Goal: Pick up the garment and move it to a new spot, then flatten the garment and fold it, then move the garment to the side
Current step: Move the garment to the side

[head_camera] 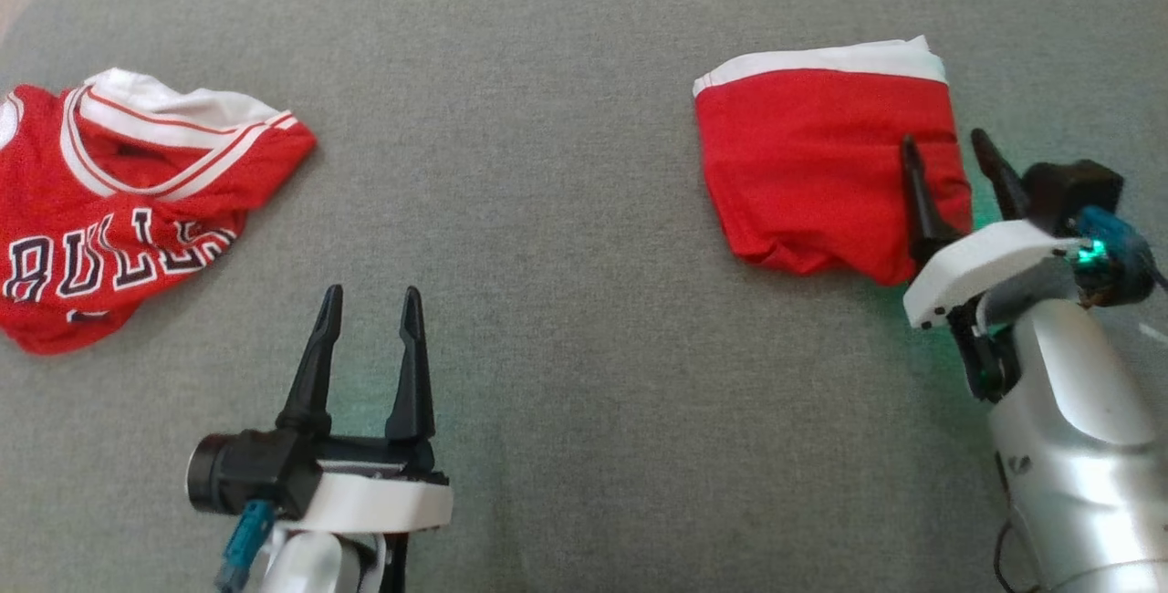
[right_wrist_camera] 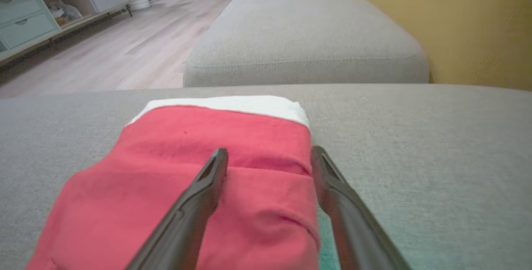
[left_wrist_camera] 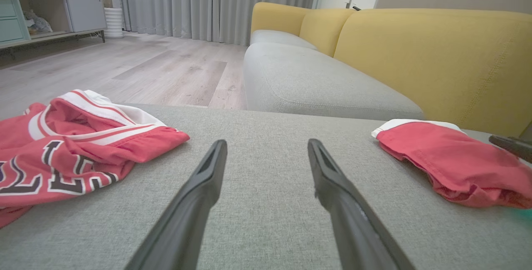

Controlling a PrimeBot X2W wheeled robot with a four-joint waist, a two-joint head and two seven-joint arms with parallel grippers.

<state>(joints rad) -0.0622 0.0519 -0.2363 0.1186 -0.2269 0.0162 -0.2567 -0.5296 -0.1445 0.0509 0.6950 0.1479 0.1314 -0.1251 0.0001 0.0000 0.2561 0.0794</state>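
Garment (head_camera: 803,173) | red, white-edged | folded square | right end effector (head_camera: 943,139) straddling edge

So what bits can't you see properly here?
Jersey: the head view's left edge cuts off its side; folds hide the end of its lettering.
Folded red garment, head view: its near right corner hides behind the right gripper; whether the open jaws touch the cloth, I cannot tell.
Same garment, right wrist view: the bottom edge cuts off its near end.
Shelf items, left wrist view: too small and blurry to name.
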